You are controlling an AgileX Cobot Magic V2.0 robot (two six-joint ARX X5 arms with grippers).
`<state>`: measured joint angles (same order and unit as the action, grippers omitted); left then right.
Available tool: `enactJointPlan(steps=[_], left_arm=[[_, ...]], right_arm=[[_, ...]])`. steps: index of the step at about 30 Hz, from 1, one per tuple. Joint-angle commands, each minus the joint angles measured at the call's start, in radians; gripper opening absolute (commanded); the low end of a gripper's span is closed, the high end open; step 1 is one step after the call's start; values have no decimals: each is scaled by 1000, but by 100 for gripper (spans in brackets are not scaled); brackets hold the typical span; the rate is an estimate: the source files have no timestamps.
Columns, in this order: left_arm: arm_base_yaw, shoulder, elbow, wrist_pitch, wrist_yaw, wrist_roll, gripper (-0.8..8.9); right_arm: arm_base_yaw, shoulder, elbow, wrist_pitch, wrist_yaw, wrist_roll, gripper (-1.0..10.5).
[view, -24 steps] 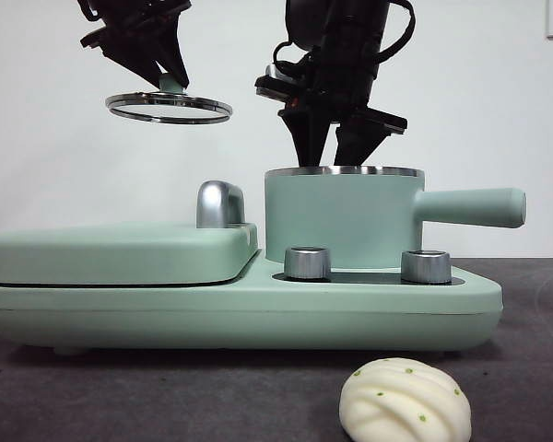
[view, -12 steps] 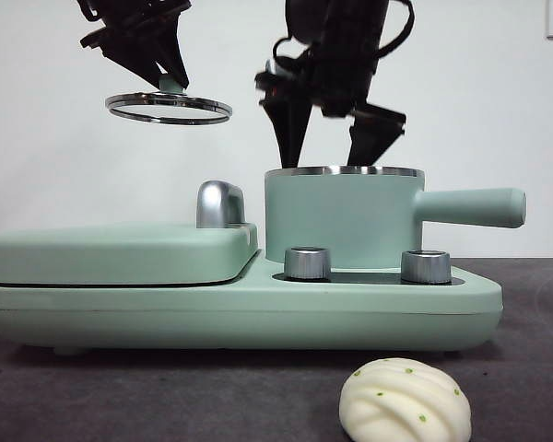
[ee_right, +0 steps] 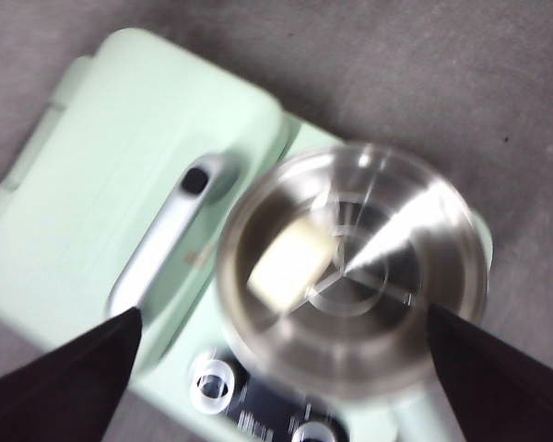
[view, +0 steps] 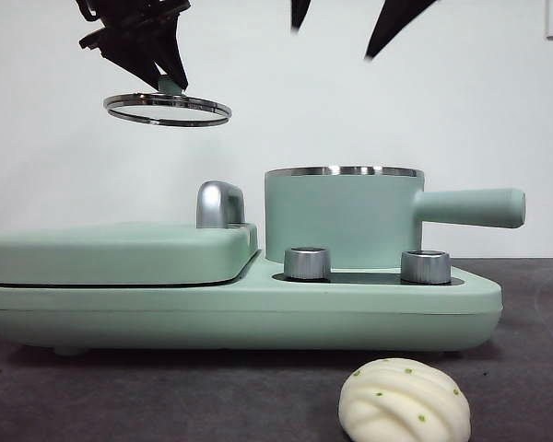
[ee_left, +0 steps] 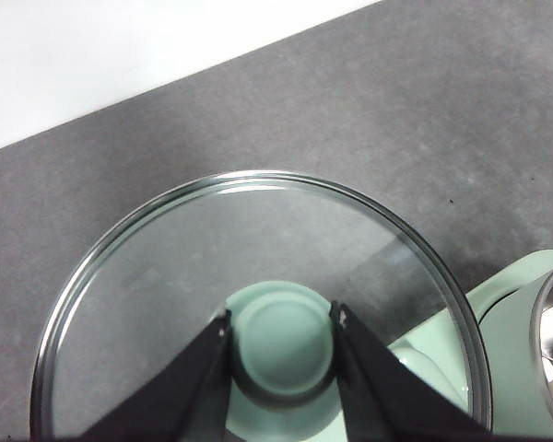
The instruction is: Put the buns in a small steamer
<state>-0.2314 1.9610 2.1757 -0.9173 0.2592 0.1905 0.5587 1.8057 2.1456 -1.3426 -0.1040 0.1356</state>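
Small steamer (view: 341,219): mint-green pot with steel rim, seated on the right half of the green cooker base (view: 240,308), straight handle pointing right, lid off.
Lid (view: 168,108): glass, steel-rimmed, held level in the air above the flat griddle section (view: 120,250); the left tool (ee_left: 282,333) is clamped on its green knob (ee_left: 284,343).
Plain bun (ee_right: 289,267): lying inside the steamer.
Pleated bun (view: 404,401): green-specked, resting on the desk (view: 166,396) just in front of the base.
Right tool (ee_right: 281,336): high above the steamer, jaws spread wide, nothing held.
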Motion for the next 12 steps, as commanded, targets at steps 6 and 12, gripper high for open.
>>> enactJointPlan(steps=[6,12], left_arm=[[-5,-6,42,24,3,-5,24],[-6,-6,42,24,3,-5,24]], right_arm=[[114,-290,-333,-80,32,47,501],[255,-430,-572,-71,98,134,561]])
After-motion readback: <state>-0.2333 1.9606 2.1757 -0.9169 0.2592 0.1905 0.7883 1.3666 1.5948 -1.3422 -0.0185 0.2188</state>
